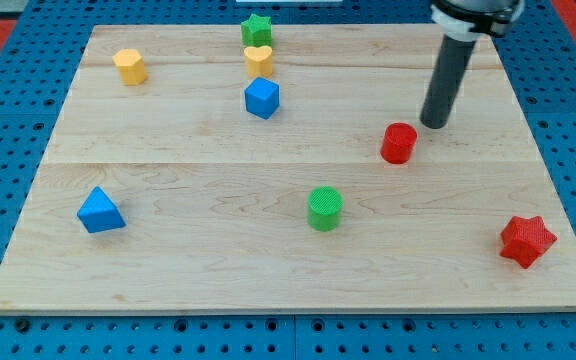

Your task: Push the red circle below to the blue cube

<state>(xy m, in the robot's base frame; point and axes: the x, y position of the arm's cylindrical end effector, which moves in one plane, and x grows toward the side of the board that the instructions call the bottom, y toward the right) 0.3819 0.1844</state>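
The red circle (399, 143) is a short red cylinder standing right of the board's middle. The blue cube (262, 98) stands up and to the left of it, near the view's top centre. My tip (433, 124) is the lower end of the dark rod, which comes down from the view's top right. The tip rests on the board just up and to the right of the red circle, a small gap apart from it.
A yellow heart (259, 60) and a green star (257, 29) stand just above the blue cube. A yellow hexagon (129, 66) is at top left, a blue triangle (100, 211) at lower left, a green cylinder (324, 208) at bottom centre, a red star (526, 240) at lower right.
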